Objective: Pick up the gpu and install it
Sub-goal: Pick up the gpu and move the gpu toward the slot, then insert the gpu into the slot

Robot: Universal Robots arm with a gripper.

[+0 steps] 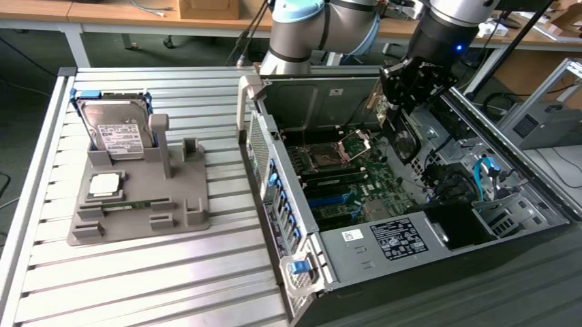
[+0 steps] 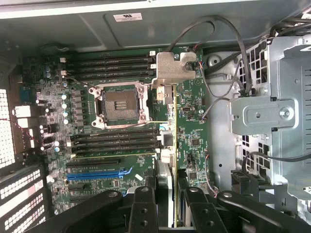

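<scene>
the gripper (image 1: 407, 102) hangs over the open case (image 1: 272, 170), its fingers (image 2: 145, 206) drawn narrow onto the gpu (image 2: 166, 145) and clamping it by its two flat faces. a grip on the faces, i judge, keeps the thin card from twisting and leaves its edges free to meet a slot. the wrist view sees the card edge-on, as a thin line running from the fingers out to the silvery bracket (image 2: 172, 68) at its far end. in the exterior view the gpu (image 1: 403, 136) is a dark slab under the gripper, above the motherboard (image 1: 355, 197) and not seated in anything. how near its far end is to the board i cannot tell. it hangs over the strip beside the cpu socket (image 2: 119, 104). the blue slot (image 2: 95, 175) and the dark slots next to it lie off to one side, so the card does not look lined up with them. on the table, well apart from the case, a grey holder (image 1: 136, 225) props the hard drive (image 1: 116, 129) upright
</scene>
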